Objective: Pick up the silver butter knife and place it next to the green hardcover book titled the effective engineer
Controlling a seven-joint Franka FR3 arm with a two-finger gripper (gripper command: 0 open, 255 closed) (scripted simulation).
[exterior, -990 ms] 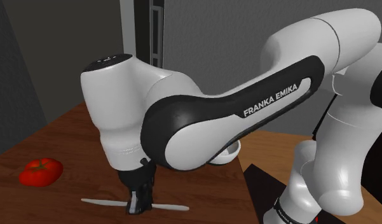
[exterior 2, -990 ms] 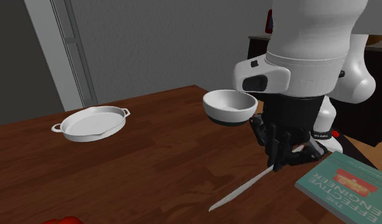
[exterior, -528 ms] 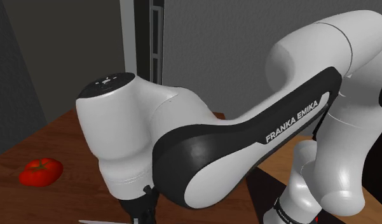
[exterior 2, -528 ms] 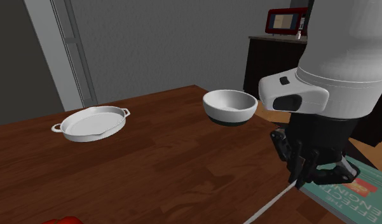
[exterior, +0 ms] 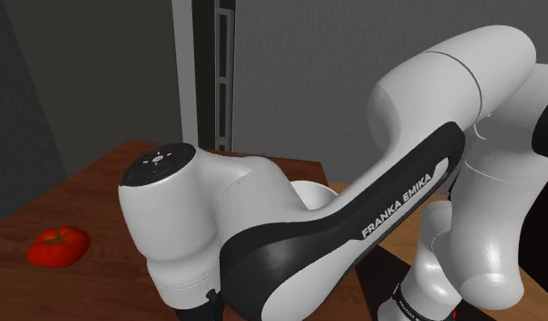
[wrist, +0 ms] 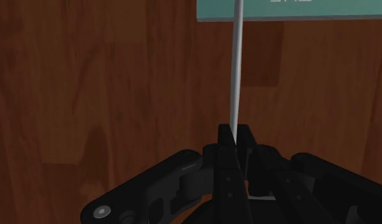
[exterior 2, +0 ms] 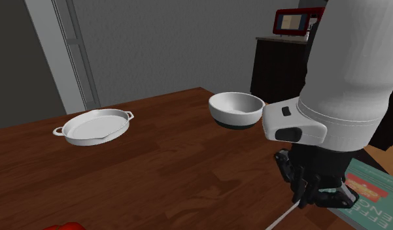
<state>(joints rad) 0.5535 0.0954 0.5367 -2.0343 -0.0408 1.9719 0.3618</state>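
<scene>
Silver and slim, the butter knife (wrist: 236,70) is clamped between the fingers of the all-black two-finger gripper (wrist: 235,137) over the brown wooden table (wrist: 88,95); its tip is seen crossing the edge of the teal-green hardcover book (wrist: 291,9).

The shoulder view sits close beside the arm (exterior: 290,210) and looks down past it over the wooden table (exterior: 89,196) toward a grey wall. The second exterior view stands low at the table end where the tomato (exterior: 57,246) lies, looking across with the arm near at its right. Both catch that tomato (a red sliver in the second). The wrist view looks along the gripper (wrist: 234,135) and its clasped butter knife (wrist: 236,76) — close over the tabletop — and shares the teal-green book (wrist: 291,9) with the second exterior view.
</scene>
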